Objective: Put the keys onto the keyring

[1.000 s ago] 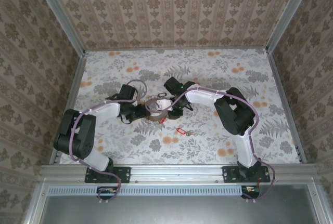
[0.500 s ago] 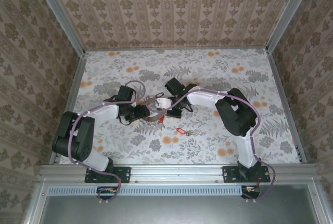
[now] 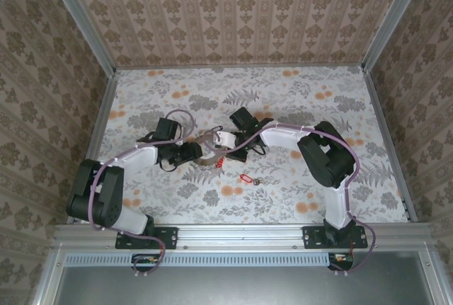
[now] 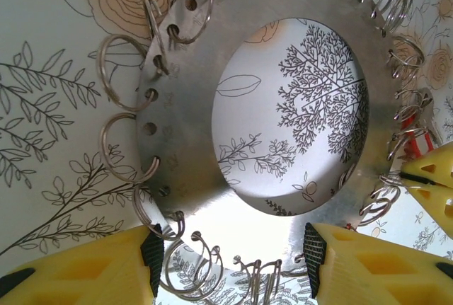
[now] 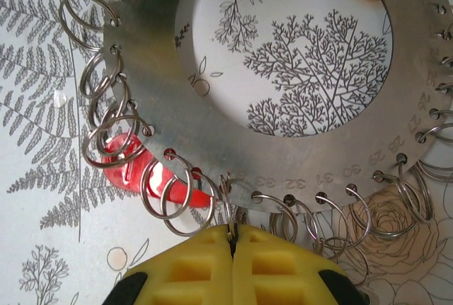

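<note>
The keyring (image 3: 209, 149) is a flat silvery disc (image 4: 184, 107) with a wide hole and many small wire rings along its rim. It sits between both grippers at mid-table. My left gripper (image 4: 233, 259) is half open around its near part, with a pad to each side. My right gripper (image 5: 231, 238) is shut on one small wire ring (image 5: 228, 209) at the rim (image 5: 283, 156). One of the keys, with a red head (image 5: 124, 167), lies under the rim beside my right fingers. Another red key (image 3: 245, 177) lies on the table in front.
The table (image 3: 297, 100) has a floral cover and patterned walls on three sides. The right arm's yellow fingers (image 4: 428, 181) show at the right edge of the left wrist view. Open floor lies behind and to both sides of the arms.
My right gripper has closed on a small wire ring at the keyring's rim. Both arms and the keyring have shifted only slightly.
</note>
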`<action>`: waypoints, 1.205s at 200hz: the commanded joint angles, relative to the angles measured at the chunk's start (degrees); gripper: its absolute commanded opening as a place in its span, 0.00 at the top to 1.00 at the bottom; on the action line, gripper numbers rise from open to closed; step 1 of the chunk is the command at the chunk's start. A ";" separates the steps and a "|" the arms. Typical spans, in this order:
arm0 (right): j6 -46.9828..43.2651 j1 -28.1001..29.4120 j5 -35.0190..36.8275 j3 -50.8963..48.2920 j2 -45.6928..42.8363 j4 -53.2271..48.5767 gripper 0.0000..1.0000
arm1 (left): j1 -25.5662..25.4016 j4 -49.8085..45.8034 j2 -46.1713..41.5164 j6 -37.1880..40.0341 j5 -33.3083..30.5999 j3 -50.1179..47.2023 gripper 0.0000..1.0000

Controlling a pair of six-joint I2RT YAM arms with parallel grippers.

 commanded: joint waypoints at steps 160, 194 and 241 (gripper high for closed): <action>1.19 -0.09 -3.09 0.10 -0.08 2.71 0.87 | 0.40 1.13 2.75 -1.19 2.49 -0.24 0.44; 0.02 -0.12 -3.08 0.62 0.17 1.01 0.96 | 0.59 1.48 1.59 -0.98 2.36 -0.50 0.44; 1.41 -0.17 -4.29 -4.83 -4.77 10.82 1.00 | 3.83 3.09 -6.67 1.20 4.56 -0.21 0.40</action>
